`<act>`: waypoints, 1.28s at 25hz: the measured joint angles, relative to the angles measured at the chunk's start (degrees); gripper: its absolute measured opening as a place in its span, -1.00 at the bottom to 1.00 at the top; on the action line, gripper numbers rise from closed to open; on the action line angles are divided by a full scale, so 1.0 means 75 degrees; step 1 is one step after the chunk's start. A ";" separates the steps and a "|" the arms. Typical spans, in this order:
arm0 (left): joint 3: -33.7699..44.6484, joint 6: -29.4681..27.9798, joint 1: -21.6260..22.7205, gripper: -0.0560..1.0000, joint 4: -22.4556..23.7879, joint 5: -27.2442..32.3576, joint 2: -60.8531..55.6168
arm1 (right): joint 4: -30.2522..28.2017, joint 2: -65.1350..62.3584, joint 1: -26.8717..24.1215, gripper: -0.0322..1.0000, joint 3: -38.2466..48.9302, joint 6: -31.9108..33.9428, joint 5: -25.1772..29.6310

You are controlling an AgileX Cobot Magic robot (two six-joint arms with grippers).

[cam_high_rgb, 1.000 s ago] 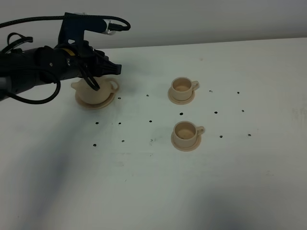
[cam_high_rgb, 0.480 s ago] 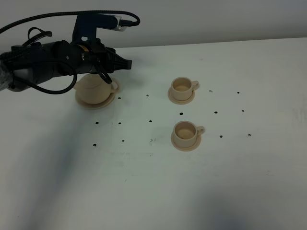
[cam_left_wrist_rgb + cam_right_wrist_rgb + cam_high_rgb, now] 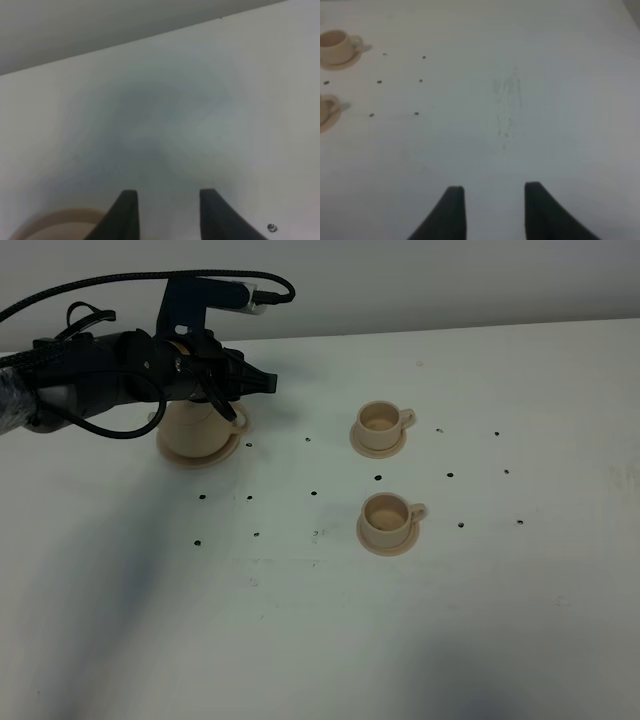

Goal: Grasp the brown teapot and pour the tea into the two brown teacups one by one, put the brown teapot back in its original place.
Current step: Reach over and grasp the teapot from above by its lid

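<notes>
The brown teapot (image 3: 192, 430) stands on its wide tan saucer (image 3: 222, 453) at the back left, its lid hidden under my left arm but the tip of its spout showing. My left gripper (image 3: 262, 383) hovers just past the pot on its right side, open and empty. In the left wrist view the left gripper (image 3: 167, 202) shows bare table between its fingers and a tan rim (image 3: 55, 225) at the edge. Two brown teacups on small saucers stand in the middle, one farther (image 3: 381, 421) and one nearer (image 3: 387, 517). My right gripper (image 3: 492, 200) is open and empty over the table, with both cups (image 3: 336, 43) (image 3: 325, 112) far off.
Small dark dots (image 3: 314, 492) are scattered across the white table (image 3: 320, 640). A black cable (image 3: 110, 280) loops above the left arm. The wall runs along the table's far edge.
My left arm has moved to the right over the teapot, so the gripper tips now stand past the pot's handle side. The spout's tip still shows. Cups have not moved.
</notes>
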 joint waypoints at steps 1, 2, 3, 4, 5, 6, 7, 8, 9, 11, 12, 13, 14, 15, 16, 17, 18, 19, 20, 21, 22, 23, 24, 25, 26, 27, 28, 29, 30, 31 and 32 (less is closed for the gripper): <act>0.0000 0.0001 0.0000 -0.36 0.0005 0.0000 0.0006 | 0.0000 0.0000 0.0000 -0.33 0.0000 0.0000 0.0000; 0.0000 0.0001 0.0000 -0.36 0.0005 0.0000 0.0029 | 0.0000 0.0000 0.0000 -0.33 0.0000 0.0000 0.0000; -0.0008 0.0001 0.0000 -0.36 0.0005 0.0010 0.0081 | 0.0000 0.0000 0.0000 -0.33 0.0000 0.0000 0.0000; -0.0008 0.0001 0.0000 -0.36 0.0005 0.0013 0.0129 | 0.0000 0.0000 0.0000 -0.33 0.0000 0.0000 0.0000; -0.0008 0.0001 0.0000 -0.36 0.0008 0.0028 0.0171 | 0.0000 0.0000 0.0000 -0.33 0.0000 0.0000 0.0000; -0.0008 0.0001 0.0000 -0.36 0.0008 0.0028 0.0221 | 0.0000 0.0000 0.0000 -0.33 0.0000 0.0000 0.0000; -0.0008 0.0001 0.0000 -0.36 0.0008 0.0028 0.0261 | 0.0000 0.0000 0.0000 -0.33 0.0000 0.0000 0.0000; -0.0008 0.0001 0.0000 -0.36 0.0008 0.0020 0.0278 | 0.0000 0.0000 0.0000 -0.33 0.0000 0.0000 0.0000; -0.0008 0.0001 0.0000 -0.36 0.0008 0.0020 0.0293 | 0.0000 0.0000 0.0000 -0.33 0.0000 0.0000 0.0000; -0.0008 0.0001 0.0014 -0.36 0.0008 0.0020 0.0295 | 0.0000 0.0000 0.0000 -0.33 0.0000 0.0000 0.0000; -0.0008 0.0001 0.0014 -0.36 0.0015 0.0002 0.0301 | 0.0000 0.0000 0.0000 -0.33 0.0000 0.0000 0.0000; -0.0008 0.0001 0.0023 -0.36 0.0015 -0.0017 0.0301 | 0.0000 0.0000 0.0000 -0.33 0.0000 0.0000 0.0000; -0.0008 0.0001 0.0029 -0.36 0.0031 -0.0026 0.0301 | 0.0000 0.0000 0.0000 -0.33 0.0000 0.0000 0.0000; -0.0008 0.0001 0.0045 -0.36 0.0047 -0.0026 0.0310 | 0.0000 0.0000 0.0000 -0.33 0.0000 0.0000 0.0000; -0.0008 0.0001 0.0062 -0.36 0.0068 -0.0033 0.0326 | 0.0006 0.0000 0.0000 -0.33 0.0000 0.0000 0.0000; -0.0008 0.0001 0.0082 -0.36 0.0087 -0.0033 0.0342 | 0.0006 0.0000 0.0000 -0.33 0.0000 0.0000 0.0000; -0.0008 0.0001 0.0112 -0.36 0.0098 -0.0033 0.0362 | 0.0006 0.0000 0.0000 -0.33 0.0000 0.0000 0.0000; -0.0008 0.0001 0.0132 -0.36 0.0115 -0.0033 0.0371 | 0.0006 0.0000 0.0000 -0.33 0.0000 0.0000 0.0000; -0.0008 0.0001 0.0159 -0.36 0.0124 -0.0033 0.0380 | 0.0006 0.0000 0.0000 -0.33 0.0000 0.0000 0.0000; -0.0008 0.0001 0.0175 -0.36 0.0124 -0.0033 0.0380 | 0.0006 0.0000 0.0000 -0.33 0.0000 0.0000 0.0000; -0.0008 0.0001 0.0186 -0.36 0.0130 -0.0048 0.0380 | 0.0006 0.0000 0.0000 -0.33 0.0000 0.0000 0.0000; -0.0008 0.0001 0.0185 -0.36 0.0138 -0.0046 0.0380 | 0.0006 0.0000 0.0000 -0.33 0.0000 0.0000 0.0000; -0.0008 0.0001 0.0185 -0.36 0.0146 -0.0066 0.0380 | 0.0006 0.0000 0.0000 -0.33 0.0000 0.0000 0.0000; -0.0008 0.0001 0.0185 -0.36 0.0146 -0.0096 0.0386 | 0.0006 0.0000 0.0000 -0.33 0.0000 0.0000 0.0000; -0.0008 0.0001 0.0185 -0.36 0.0146 -0.0115 0.0386 | 0.0006 0.0000 0.0000 -0.33 0.0000 0.0000 0.0000; -0.0008 0.0001 0.0185 -0.36 0.0146 -0.0122 0.0386 | 0.0006 0.0000 0.0000 -0.33 0.0000 0.0000 0.0000; -0.0008 0.0001 0.0185 -0.36 0.0146 -0.0124 0.0386 | 0.0006 0.0000 0.0000 -0.33 0.0000 0.0000 0.0000; -0.0008 0.0001 0.0185 -0.36 0.0146 -0.0124 0.0395 | 0.0006 0.0000 0.0000 -0.33 0.0000 0.0000 0.0000; -0.0008 0.0001 0.0185 -0.36 0.0146 -0.0130 0.0426 | 0.0006 0.0000 0.0000 -0.33 0.0000 0.0000 0.0000; -0.0008 0.0001 0.0177 -0.36 0.0146 -0.0130 0.0448 | 0.0006 0.0000 0.0000 -0.33 0.0000 0.0000 0.0000; -0.0008 0.0001 0.0168 -0.36 0.0146 -0.0112 0.0507 | 0.0006 0.0000 0.0000 -0.33 0.0000 0.0000 0.0000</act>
